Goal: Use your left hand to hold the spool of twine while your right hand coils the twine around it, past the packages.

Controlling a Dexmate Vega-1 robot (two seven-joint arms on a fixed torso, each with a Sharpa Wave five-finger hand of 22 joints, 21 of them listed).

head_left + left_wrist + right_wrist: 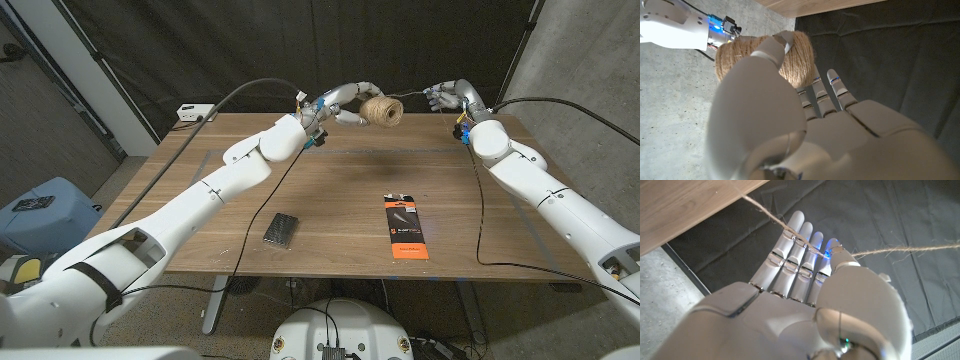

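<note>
At the far left corner of the wooden table (pixel 330 190) a small white box (pixel 192 112) is seen. Toward the near edge, left of the middle, one dark ribbed package (pixel 281 229) lies flat, and right of the middle one black-and-orange carded package (pixel 406 227) lies flat, its long side running from near edge to far edge. That makes two packages, well apart from each other.

Over the far edge, beyond both packages, the single spool of twine (pixel 382 110) is held up off the table by the left hand (pixel 345 105). In the left wrist view the spool (pixel 765 57) is seen clasped between the thumb, laid over its wound side, and the fingers (pixel 832 90) behind it. The spool's long axis appears to lie roughly level, though its exact direction cannot be told.

To the right of the spool, also above the far edge, the right hand (pixel 448 97) is raised. One strand of twine (pixel 900 250) is seen in the right wrist view passing across the fingertips (pixel 805 237), apparently pinched against the thumb; the grip itself is partly hidden. The strand (pixel 415 101) is stretched between spool and right hand, so the spool lies to the right hand's left, close by. The coming wrap is judged to depend on that taut line being carried around the spool's wound side.
</note>
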